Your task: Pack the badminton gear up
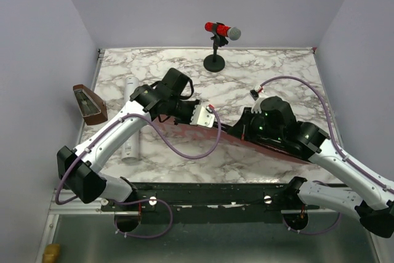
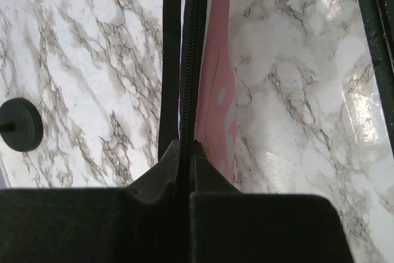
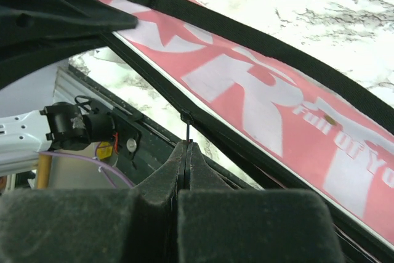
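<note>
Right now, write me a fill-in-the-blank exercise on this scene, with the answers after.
The left pincer is shut on the zipper edge of the ___ bag.
The white tube lies on the bag's ___ side.
The microphone has a ___ body.
The right pincer is shut on the bag's zipper, near its ___ strap.
Missing: pink; left; red; black.

We note the bag (image 1: 237, 141) lying across mid-frame on the table (image 1: 277, 66). Tube (image 1: 131, 146) to its left, wedge-shaped box (image 1: 89, 103) at the left edge, microphone (image 1: 222, 30) behind, upper centre.
</note>
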{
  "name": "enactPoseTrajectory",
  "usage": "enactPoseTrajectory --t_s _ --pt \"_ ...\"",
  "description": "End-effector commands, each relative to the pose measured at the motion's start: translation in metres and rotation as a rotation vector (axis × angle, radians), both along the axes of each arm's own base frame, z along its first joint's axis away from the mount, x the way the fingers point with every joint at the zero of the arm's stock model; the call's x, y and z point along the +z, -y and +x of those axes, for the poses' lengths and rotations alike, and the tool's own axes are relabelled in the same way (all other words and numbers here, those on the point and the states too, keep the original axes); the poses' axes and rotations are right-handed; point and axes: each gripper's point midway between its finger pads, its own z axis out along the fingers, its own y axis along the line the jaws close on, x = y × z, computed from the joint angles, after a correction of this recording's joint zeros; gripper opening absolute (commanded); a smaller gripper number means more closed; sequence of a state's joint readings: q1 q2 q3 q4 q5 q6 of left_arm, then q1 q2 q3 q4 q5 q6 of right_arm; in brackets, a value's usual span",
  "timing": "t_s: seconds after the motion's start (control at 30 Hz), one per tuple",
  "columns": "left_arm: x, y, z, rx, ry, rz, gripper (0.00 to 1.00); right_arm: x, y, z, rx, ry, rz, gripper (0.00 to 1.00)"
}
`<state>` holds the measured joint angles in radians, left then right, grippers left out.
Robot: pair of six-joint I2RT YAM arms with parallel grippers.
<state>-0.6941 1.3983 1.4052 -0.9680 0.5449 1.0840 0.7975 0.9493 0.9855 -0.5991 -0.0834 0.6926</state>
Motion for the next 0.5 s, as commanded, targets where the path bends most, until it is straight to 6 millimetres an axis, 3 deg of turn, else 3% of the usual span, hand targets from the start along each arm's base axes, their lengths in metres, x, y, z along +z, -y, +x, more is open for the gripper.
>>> enactPoseTrajectory --t_s 0.0,0.37,0.4,0.43,0.47 --pt "-0.014 -0.038 0.021 0.064 0.058 0.075 0.0 0.002 0.014 -0.001 -0.055 0.011 -0.01 0.0" --pt "-0.027 -0.05 0.054 0.092 0.146 0.118 0.0 0.0 0.028 0.001 -0.12 0.012 -0.037 0.0" --pt "-0.029 -0.049 0.055 0.092 0.141 0.12 0.03 -0.001 0.029 0.0 -0.125 0.01 -0.043 0.0" --pt "-0.029 -0.049 0.056 0.097 0.136 0.118 0.17 -0.002 0.031 0.0 -0.131 0.007 -0.051 0.0" --pt "-0.03 -0.047 0.056 0.099 0.131 0.112 0.39 -0.006 0.033 -0.001 -0.133 -0.001 -0.064 0.0"
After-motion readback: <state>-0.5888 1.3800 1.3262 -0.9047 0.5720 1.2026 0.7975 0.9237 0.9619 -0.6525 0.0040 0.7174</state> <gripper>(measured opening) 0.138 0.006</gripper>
